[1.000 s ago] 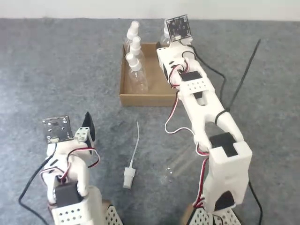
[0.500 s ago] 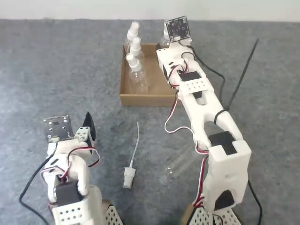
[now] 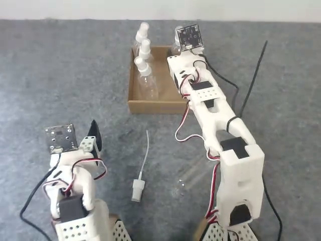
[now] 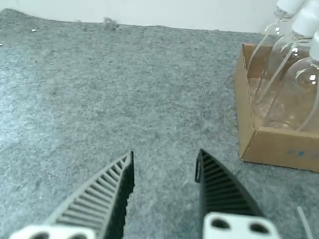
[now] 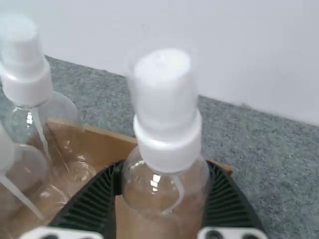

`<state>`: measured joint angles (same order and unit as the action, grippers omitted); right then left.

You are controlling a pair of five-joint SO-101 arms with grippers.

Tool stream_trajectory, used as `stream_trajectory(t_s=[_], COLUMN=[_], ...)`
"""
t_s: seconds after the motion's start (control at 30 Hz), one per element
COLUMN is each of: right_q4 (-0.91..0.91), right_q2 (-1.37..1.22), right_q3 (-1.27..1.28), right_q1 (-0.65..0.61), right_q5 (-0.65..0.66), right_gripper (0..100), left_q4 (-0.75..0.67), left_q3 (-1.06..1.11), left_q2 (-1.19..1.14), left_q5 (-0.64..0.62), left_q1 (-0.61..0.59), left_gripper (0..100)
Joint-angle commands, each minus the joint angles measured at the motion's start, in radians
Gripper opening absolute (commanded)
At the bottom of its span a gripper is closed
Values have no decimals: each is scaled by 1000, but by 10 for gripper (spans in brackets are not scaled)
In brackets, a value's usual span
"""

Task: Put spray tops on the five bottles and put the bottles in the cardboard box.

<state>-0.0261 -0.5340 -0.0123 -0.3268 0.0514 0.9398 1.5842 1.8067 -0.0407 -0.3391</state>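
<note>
Clamped upright between the two black fingers of the right gripper (image 5: 163, 198): a clear bottle (image 5: 164, 164) with a white spray top already on it. Sits at the far right corner of the cardboard box (image 3: 150, 106), level with the brown walls; cannot tell whether it touches the box floor.

Along the left wall of the box, upright in a row and each topped with a white sprayer: a far bottle (image 3: 142, 32) at the far left corner, a middle bottle (image 3: 145, 50) just beside it, and a near bottle (image 3: 146, 80) closest to the front wall. Stand close together, well apart from the held one across the box.

Stands open-topped toward the far edge of the grey surface (image 3: 60, 60), about midway across.

Nearer the front edge, between the two arm bases: a loose spray top (image 3: 138, 190) lying flat, with its thin tube (image 3: 145, 150) pointing toward the box. Just beside it, by the right arm's base, what looks like a bare clear bottle (image 3: 193, 175) on its side, faint against the grey.

Over the near left part of the surface: the left gripper (image 4: 165, 154), ribbed fingers spread apart with nothing between them, aimed across bare grey toward the far edge, well apart from the box.
</note>
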Motion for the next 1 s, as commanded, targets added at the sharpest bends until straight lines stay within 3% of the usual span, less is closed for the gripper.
stream_trajectory(t_s=[0.0, 0.53, 0.77, 0.97], right_q4=[25, 31, 33, 25], right_q2=[18, 16, 18, 27], right_q3=[-29, 18, 43, 44], right_q1=[15, 15, 13, 13], right_q5=[-5, -6, -5, -5], right_gripper=[80, 88, 250, 256], left_q4=[5, 5, 5, 5], left_q3=[-8, -8, -8, -8], left_q2=[17, 17, 17, 17], left_q5=[-11, -11, -11, -11], left_q1=[-3, -34, -34, -34], left_gripper=[188, 188, 188, 188])
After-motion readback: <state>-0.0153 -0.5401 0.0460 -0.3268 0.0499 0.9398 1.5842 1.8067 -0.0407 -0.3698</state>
